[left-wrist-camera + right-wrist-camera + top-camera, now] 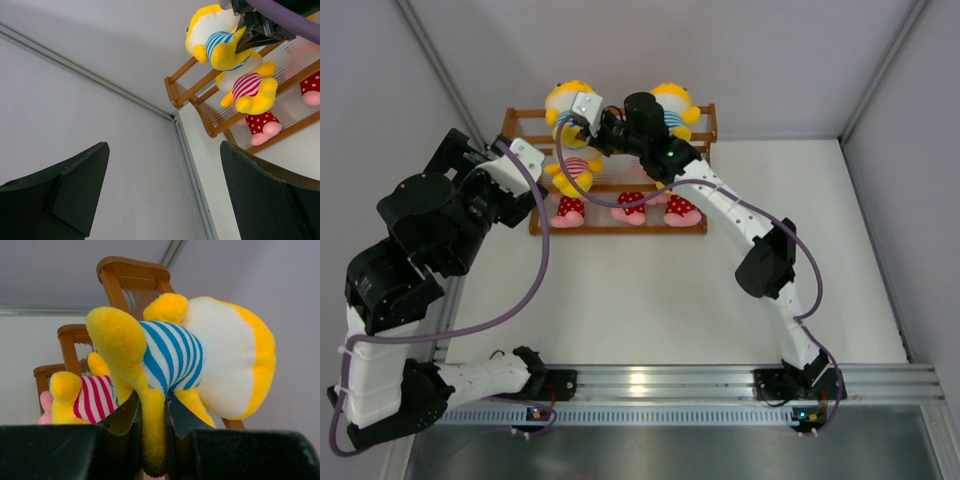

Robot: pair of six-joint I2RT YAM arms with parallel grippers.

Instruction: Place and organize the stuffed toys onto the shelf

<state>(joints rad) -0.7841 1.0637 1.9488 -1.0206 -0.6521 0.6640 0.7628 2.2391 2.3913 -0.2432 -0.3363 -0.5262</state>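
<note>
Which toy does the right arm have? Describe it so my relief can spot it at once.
Find the brown wooden shelf at the far edge of the table and look to its top left corner. There the right gripper pinches one limb of the blue-striped yellow toy. The pink-striped yellow toy sits just below it.

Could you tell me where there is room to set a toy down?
Free: bare table between shelf front and arm bases, and right of the shelf to the wall. Crowded: three pink toys fill the bottom tier; the left end effector sits by the shelf's left end.
</note>
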